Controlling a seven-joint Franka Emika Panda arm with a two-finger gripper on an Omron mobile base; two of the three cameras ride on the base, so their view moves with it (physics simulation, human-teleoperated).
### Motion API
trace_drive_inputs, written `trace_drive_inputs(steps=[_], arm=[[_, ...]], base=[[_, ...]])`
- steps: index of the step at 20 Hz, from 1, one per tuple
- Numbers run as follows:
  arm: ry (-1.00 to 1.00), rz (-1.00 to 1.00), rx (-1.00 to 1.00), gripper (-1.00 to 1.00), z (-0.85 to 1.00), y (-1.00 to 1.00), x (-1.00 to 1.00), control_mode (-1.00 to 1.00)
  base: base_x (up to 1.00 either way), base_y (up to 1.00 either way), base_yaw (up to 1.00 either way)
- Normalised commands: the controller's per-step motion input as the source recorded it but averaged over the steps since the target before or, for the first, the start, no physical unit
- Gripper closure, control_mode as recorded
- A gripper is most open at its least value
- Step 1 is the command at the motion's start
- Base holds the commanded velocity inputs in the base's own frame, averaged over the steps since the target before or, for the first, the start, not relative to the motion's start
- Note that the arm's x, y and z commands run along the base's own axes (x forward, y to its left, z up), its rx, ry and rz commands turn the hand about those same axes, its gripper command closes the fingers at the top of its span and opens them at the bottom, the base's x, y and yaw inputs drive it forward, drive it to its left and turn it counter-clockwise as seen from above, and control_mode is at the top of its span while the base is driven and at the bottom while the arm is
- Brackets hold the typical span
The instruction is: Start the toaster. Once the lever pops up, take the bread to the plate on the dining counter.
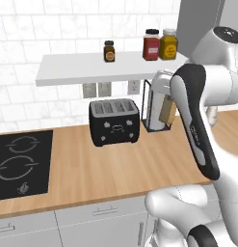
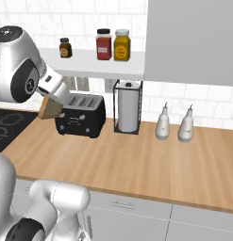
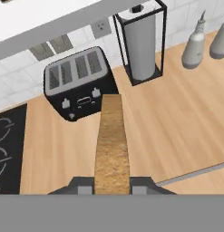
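Left to right along the wooden worktop (image 1: 115, 169): a black induction hob (image 1: 21, 161) is sitting at the left edge; the toaster (image 1: 114, 120) is standing toward the back edge, below the white wall shelf (image 1: 91, 67), its slots showing empty from above; beside it a paper-towel roll in a wire frame (image 2: 128, 107) is standing against the tiled wall; two white bottles (image 2: 174, 123) are standing further right, near the back edge.

The gripper (image 3: 112, 186) is clamping the bread (image 3: 112, 142) by one edge, its fingers pressed on the two flat faces, so that the slice is hanging edge-on to the hand camera. The slice is being held in the air, clear of the toaster and above the worktop in front of it; judged from this, the lifting step is done and the carry to the plate is the part remaining. Gripping across the faces is probably keeping the thin slice from twisting.

The bread is appearing as a squarish tan slice with a coarse, crumbly texture and a slightly darker crust along its rim (image 2: 50, 108); it looks stiff rather than floppy.
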Motion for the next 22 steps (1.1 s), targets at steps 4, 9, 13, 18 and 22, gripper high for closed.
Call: trace_drive_inputs(steps=[4,9,13,18,22], arm=[[0.01,0.0,-0.12,1.0,-0.37,0.0,-0.13,-1.0],[-0.05,0.0,-0.1,1.0,-0.32,-0.04,-0.07,-1.0],[0.0,0.0,0.0,1.0,-0.05,-0.07,0.0,1.0],[0.0,0.0,0.0,1.0,0.0,0.0,0.0,1.0],[0.0,0.0,0.0,1.0,0.0,0.0,0.0,1.0]], base=[[0.0,0.0,0.0],[0.0,0.0,0.0],[-0.13,-0.09,0.0],[-0.97,0.0,0.0],[-0.7,0.11,-0.04]])
